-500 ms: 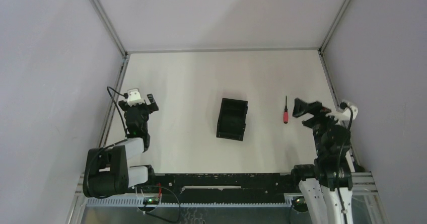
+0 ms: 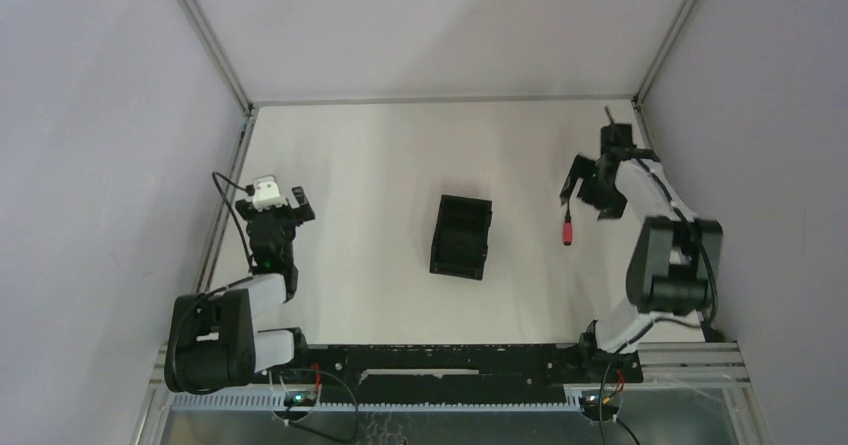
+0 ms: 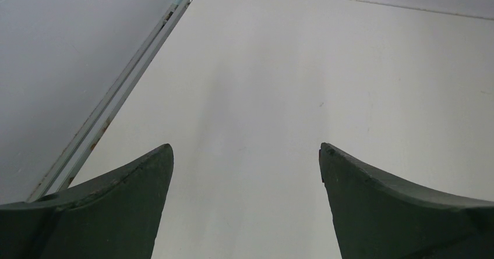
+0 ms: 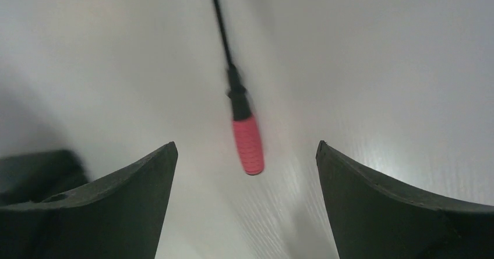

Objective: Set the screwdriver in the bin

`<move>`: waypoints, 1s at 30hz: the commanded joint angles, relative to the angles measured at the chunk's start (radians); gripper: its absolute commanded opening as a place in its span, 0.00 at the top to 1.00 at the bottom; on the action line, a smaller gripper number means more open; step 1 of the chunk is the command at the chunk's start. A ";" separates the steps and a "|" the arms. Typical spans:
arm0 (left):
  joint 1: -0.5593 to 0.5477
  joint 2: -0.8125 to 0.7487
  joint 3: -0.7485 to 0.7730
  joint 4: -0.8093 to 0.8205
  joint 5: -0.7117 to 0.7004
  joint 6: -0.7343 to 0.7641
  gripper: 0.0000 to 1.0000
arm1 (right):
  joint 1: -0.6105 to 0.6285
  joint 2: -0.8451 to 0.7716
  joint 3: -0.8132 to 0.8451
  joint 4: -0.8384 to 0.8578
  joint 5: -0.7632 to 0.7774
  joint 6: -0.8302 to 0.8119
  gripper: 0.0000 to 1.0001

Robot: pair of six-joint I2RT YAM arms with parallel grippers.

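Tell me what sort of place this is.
Probably a robot test cell in a lab, not a home or workshop: a white table boxed in by plain grey panels on metal framing, with a left arm and right arm bolted at its edge.

White tabletop (image 2: 380,165) between pale grey walls (image 2: 100,115), metal frame rails (image 2: 229,180) along its edges.

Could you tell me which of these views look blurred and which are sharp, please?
Right wrist view: blurred, the screwdriver smeared along its length. Left wrist view: sharp and evenly lit. Top external view: sharp, the bin crisp, shadows soft.
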 commanded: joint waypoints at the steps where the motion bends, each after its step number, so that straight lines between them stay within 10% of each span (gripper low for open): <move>1: -0.007 -0.013 0.011 0.023 -0.004 -0.007 0.00 | 0.027 0.122 -0.015 -0.076 -0.027 -0.068 0.05; 10: -0.007 -0.013 0.011 0.022 -0.003 -0.007 0.00 | 0.074 0.358 -0.017 -0.006 0.118 -0.065 0.29; 15: -0.007 -0.013 0.011 0.023 -0.003 -0.007 0.00 | 0.101 0.350 -0.016 -0.006 0.188 -0.097 0.97; 30: -0.006 -0.012 0.010 0.023 -0.004 -0.007 0.00 | 0.101 0.051 0.178 -0.503 0.059 -0.019 1.00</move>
